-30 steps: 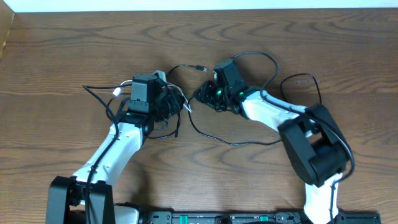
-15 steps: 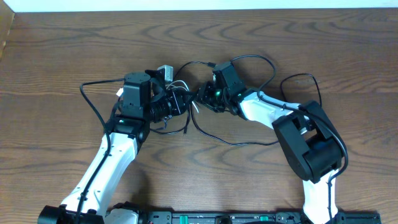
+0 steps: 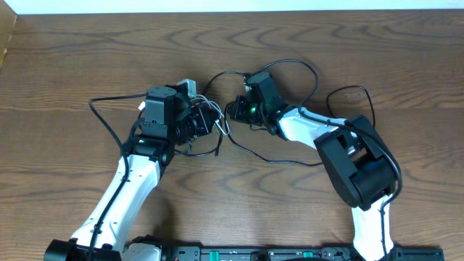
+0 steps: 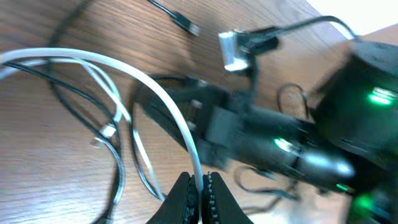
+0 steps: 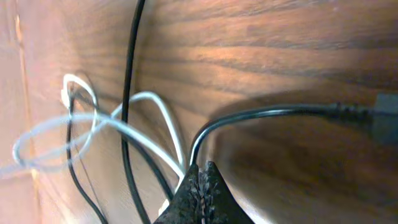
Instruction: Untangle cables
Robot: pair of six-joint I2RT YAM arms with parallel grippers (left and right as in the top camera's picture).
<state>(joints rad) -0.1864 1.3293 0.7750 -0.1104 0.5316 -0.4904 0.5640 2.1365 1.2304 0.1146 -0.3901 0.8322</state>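
A white cable point(image 4: 134, 74) and a black cable point(image 3: 290, 161) lie tangled between my two grippers at the middle of the table. My left gripper point(image 4: 199, 186) is shut on the white cable, which arcs away from its tips to the left. In the overhead view the left gripper point(image 3: 212, 123) faces the right gripper point(image 3: 230, 110), a short gap apart. My right gripper point(image 5: 202, 174) is shut, and the black cable point(image 5: 267, 113) curves in from the right and ends at its tips. White cable loops point(image 5: 146, 99) pass just left of those tips.
A silver plug point(image 4: 233, 50) on a black lead lies beyond the tangle. Thicker black arm wires loop out at the left point(image 3: 109, 127) and at the right point(image 3: 348, 90). The right arm's body point(image 4: 292, 149) fills the left wrist view's right side.
The right gripper's jaws have closed beside the black cable. The left arm swung a little and is still moving, gripping the white cable; the tangle has shifted slightly right.
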